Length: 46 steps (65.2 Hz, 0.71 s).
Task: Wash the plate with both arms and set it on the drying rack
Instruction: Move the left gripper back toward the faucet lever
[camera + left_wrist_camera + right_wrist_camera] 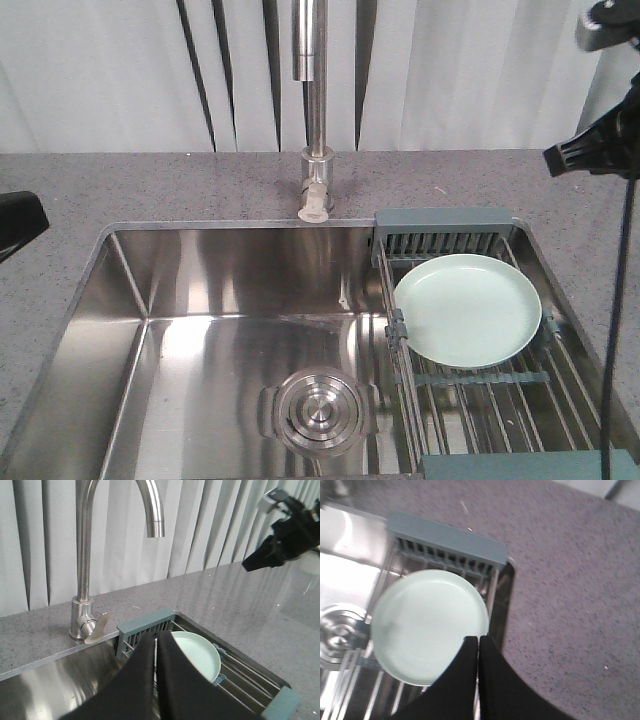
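Plate: the round pale mint-green glossy plate [468,309] lies flat on the steel-rod drying rack [480,400] at right of the front view, just below its grey-teal slotted compartment [446,234].
Left claw: the black left gripper [155,645] has fingers pressed together, holding nothing, above the counter left of the sink.
Right claw: the black right gripper [478,645] is likewise clenched and empty, over the counter right of the rack.
Risk: closed fingers descending could shove the slick plate off the rods into the shiny steel sink basin [220,350].
Risk: both arms keep to opposite sides; collision seems unlikely.
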{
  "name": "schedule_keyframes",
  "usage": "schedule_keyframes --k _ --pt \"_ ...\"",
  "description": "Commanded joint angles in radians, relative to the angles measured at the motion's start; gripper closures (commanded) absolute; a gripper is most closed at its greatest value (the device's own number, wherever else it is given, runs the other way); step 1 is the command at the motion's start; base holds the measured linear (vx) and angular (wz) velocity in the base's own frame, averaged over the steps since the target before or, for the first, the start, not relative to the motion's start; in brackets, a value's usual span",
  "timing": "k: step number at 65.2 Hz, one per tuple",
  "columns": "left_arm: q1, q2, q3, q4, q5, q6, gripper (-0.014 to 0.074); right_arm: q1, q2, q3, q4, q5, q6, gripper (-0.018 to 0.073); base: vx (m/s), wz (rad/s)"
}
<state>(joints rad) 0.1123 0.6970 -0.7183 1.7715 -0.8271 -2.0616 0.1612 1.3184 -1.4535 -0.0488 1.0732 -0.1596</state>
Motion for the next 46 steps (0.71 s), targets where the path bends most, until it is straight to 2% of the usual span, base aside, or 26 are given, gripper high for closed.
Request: schedule_keyframes --k 1,7,12,19,30,46 --pt "0.001 0.026 -0.032 -0.061 0.057 -0.011 0.0603 -0.006 -0.125 -0.030 0.129 -0.033 -0.092 0.0571 0.00 0.00" --pt "0.001 0.078 -0.055 -0.084 0.076 -0.011 0.0603 -0.006 -0.215 -0.030 0.234 -0.006 -0.160 0.0571 0.00 0.00" --pt "0.000 0.156 -0.100 -0.085 0.064 -0.011 0.0603 -0.006 -0.275 -0.030 0.269 0.021 -0.172 0.0571 0.00 0.00" --pt "-0.002 0.284 -0.186 -0.086 0.041 -0.011 0.0603 -0.006 -0.342 -0.030 0.272 0.056 -0.175 0.0571 0.00 0.00" --pt "-0.002 0.491 -0.336 -0.131 -0.029 -0.009 0.0603 -0.006 -0.406 -0.030 0.272 0.157 -0.176 0.0571 0.00 0.00" --pt "-0.015 0.772 -0.536 -0.185 -0.221 -0.011 0.0598 -0.006 -0.473 -0.027 0.267 0.205 -0.186 0.0571 0.00 0.00"
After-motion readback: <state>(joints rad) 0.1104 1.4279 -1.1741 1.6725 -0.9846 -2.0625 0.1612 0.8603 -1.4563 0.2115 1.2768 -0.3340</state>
